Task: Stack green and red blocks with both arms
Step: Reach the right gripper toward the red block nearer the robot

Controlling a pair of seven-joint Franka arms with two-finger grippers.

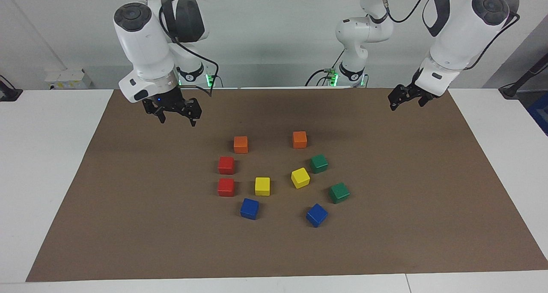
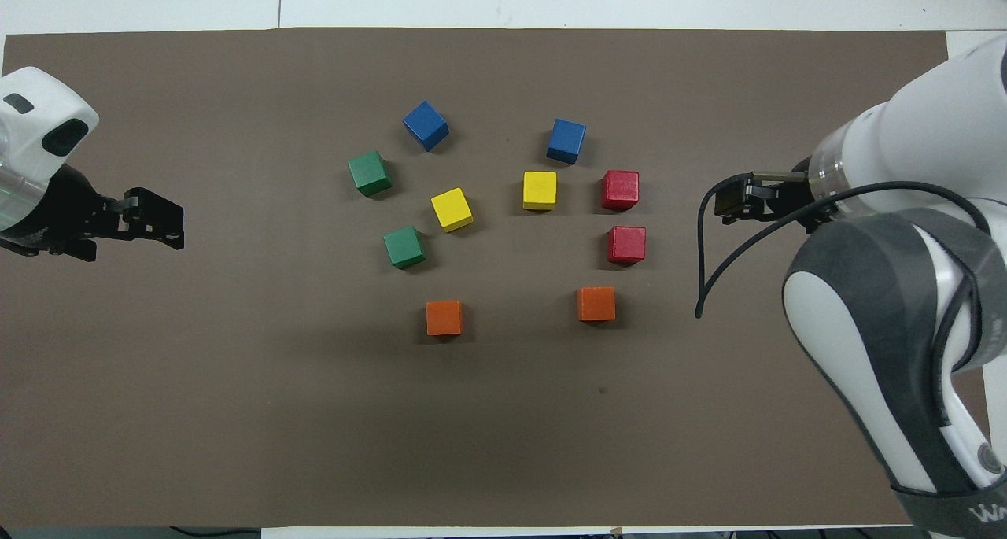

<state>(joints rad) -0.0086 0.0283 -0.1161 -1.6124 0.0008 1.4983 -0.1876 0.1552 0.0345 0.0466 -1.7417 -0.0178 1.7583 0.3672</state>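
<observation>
Right arm (image 2: 881, 303) cut off at overhead frame edge, left arm (image 2: 31, 161) likewise

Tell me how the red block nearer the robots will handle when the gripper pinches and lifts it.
The red block looks rigid with flat, parallel faces, so a pinch should seat squarely. Being a cube, it shouldn't roll. Its paint looks smooth, so it might slip. The other red block sits close, leaving little finger room there.

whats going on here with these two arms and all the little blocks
Nothing is picked up yet. Ten blocks sit apart on the brown mat; the two red blocks and two green blocks are unstacked. The right end effector hangs open and empty over bare mat, toward the right arm's end from the red blocks. The left end effector waits open over the mat's edge.
</observation>
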